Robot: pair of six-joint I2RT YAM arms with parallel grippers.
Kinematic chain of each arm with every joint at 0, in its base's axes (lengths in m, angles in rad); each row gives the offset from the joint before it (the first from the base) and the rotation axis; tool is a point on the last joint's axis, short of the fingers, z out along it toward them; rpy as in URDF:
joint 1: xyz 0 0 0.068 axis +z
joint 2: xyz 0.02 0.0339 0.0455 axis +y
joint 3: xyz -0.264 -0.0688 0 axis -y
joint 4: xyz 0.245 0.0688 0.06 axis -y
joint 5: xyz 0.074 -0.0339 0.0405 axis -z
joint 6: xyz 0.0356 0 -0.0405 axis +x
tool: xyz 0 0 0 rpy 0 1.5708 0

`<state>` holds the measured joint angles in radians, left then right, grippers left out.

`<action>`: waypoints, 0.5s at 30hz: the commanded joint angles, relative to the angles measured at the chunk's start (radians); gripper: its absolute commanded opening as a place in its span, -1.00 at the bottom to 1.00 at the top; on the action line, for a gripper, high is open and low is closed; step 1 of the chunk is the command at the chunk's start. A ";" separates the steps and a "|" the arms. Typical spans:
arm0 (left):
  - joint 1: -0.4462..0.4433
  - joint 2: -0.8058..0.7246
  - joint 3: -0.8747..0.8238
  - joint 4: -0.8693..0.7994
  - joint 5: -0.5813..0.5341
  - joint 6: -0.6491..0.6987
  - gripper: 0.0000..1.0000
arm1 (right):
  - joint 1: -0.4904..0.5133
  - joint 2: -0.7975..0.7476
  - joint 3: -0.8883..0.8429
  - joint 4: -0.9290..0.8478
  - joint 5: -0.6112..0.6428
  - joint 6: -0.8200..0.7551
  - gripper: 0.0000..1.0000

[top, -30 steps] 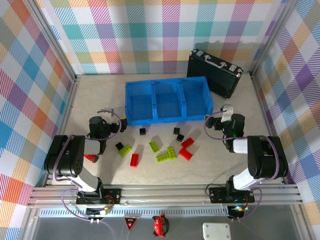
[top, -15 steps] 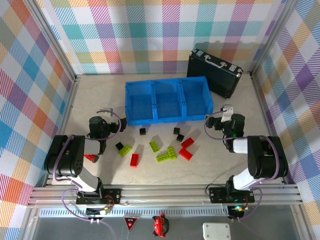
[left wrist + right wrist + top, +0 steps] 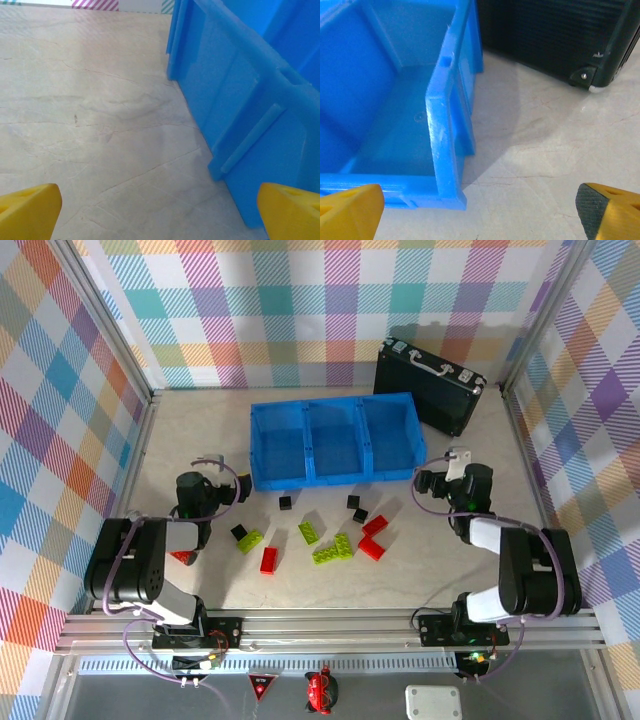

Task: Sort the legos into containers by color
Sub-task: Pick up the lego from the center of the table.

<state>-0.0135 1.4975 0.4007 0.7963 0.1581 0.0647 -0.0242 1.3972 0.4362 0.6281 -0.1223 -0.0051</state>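
Here, a blue tray [image 3: 330, 404] sits on the desk [image 3: 190, 430], with a black case [image 3: 430, 383] just behind its right end. The legos [image 3: 332, 549], red, green and black, lie scattered in front of the tray, between the arms. The left end effector [image 3: 160, 215] is open beside the tray's left corner. The right end effector [image 3: 480, 212] is open at its right corner. One red brick [image 3: 180, 556] seems tucked under the left arm.

Four red, four green, four black legos [image 3: 268, 559], three containers [image 3: 330, 404]
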 commanded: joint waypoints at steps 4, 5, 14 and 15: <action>-0.057 -0.132 0.060 -0.253 -0.209 -0.037 0.99 | 0.014 -0.119 0.075 -0.288 0.016 0.000 0.98; -0.067 -0.149 0.073 -0.300 -0.250 -0.044 0.99 | 0.016 -0.137 0.084 -0.325 0.017 0.006 0.98; -0.135 -0.250 0.226 -0.735 -0.481 -0.206 0.99 | 0.043 -0.192 0.254 -0.708 0.027 0.122 0.97; -0.136 -0.262 0.235 -0.766 -0.474 -0.214 0.99 | 0.048 -0.197 0.269 -0.736 0.023 0.137 0.94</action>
<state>-0.1356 1.2755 0.5941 0.2283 -0.2462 -0.0856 0.0082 1.2327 0.6548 0.0608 -0.0933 0.0738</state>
